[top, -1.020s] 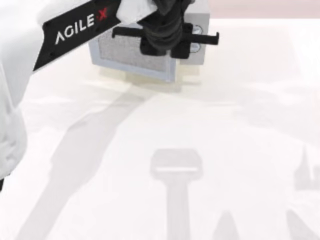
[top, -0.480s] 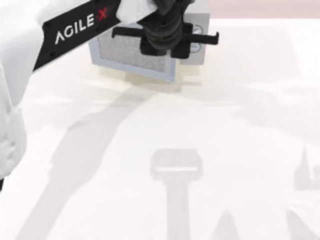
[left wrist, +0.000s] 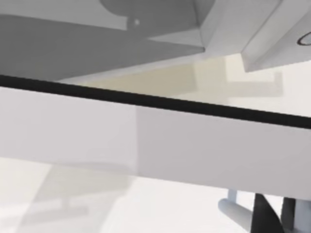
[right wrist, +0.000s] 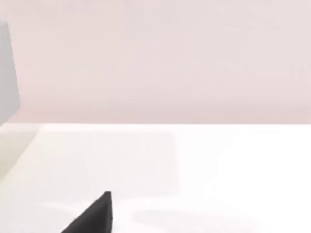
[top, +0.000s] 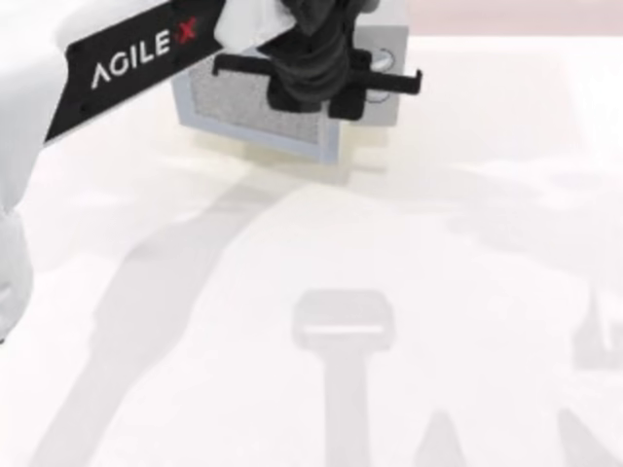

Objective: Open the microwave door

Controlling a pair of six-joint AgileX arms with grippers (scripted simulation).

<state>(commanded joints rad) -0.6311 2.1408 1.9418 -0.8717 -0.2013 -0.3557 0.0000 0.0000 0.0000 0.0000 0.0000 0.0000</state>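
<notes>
The light-grey microwave [top: 391, 27] stands at the table's far edge, a little left of the middle. Its door [top: 243, 109], with the speckled mesh window, stands slightly ajar, its right edge off the body. My left gripper [top: 313, 86] hangs over the front of the door. In the left wrist view the door [left wrist: 194, 150] fills the frame with the grey cavity [left wrist: 97, 48] showing behind it. There my left gripper [left wrist: 276, 219] is shut on the door's pale bar handle [left wrist: 235, 209]. Only a dark tip of my right gripper [right wrist: 96, 217] shows, low over bare table.
A silver knob [top: 385, 60] sits on the control strip right of the door, partly under the left wrist. The pale table [top: 311, 292] stretches in front, crossed by arm shadows. My right arm is out of the top view.
My left arm and gripper have shifted slightly to the left over the microwave front. The door's free edge looks a touch farther out.
</notes>
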